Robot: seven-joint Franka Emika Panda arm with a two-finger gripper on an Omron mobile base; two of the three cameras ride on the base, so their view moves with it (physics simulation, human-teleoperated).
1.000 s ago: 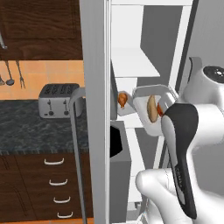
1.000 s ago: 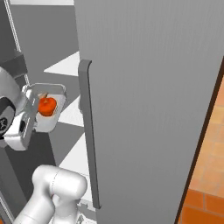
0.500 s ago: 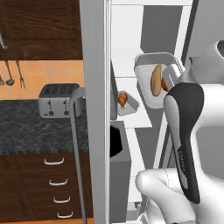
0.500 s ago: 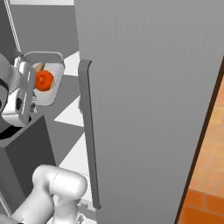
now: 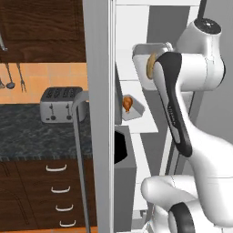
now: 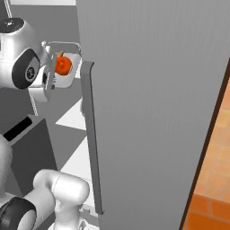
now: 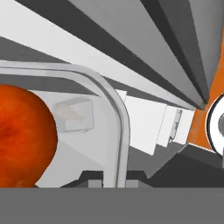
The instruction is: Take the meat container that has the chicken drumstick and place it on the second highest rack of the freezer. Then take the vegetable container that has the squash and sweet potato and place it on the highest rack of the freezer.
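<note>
Item: vegetable container (image 5: 144,52), pale tray with rounded corners, was held raised in the open freezer (image 6: 148,90), up by the upper shelves, tilted, its rim at the arm's wrist. In the left base view the sweet potato (image 5: 149,66) showed as a tan-brown oval against the tray's near edge, partly behind the dark forearm. In the right base view the squash (image 6: 63,65) lay in the tray (image 6: 72,78), red-orange with a dark top dimple, beside the grey door's inner edge. In the hand view the squash (image 7: 24,135) sat at the left edge, large and close, inside the tray's curved rim (image 7: 120,118).

Item: gripper (image 6: 47,67), at the tray's near rim. Its fingertips showed at the bottom of the hand view, one on each side of the tray's rim; the tray hung from the wrist with nothing under it, so the hand was taken as closed on the rim, though the width of its grip could not be told.

Item: meat container (image 5: 134,109), pale tray, rested on a white rack (image 5: 145,123) lower in the freezer, at that shelf's front left part. The chicken drumstick (image 5: 127,103) lay in it, orange-brown.

Item: toaster (image 5: 61,103), silver, stood on the dark counter (image 5: 27,132) left of the freezer door, near the counter's right end.
</note>
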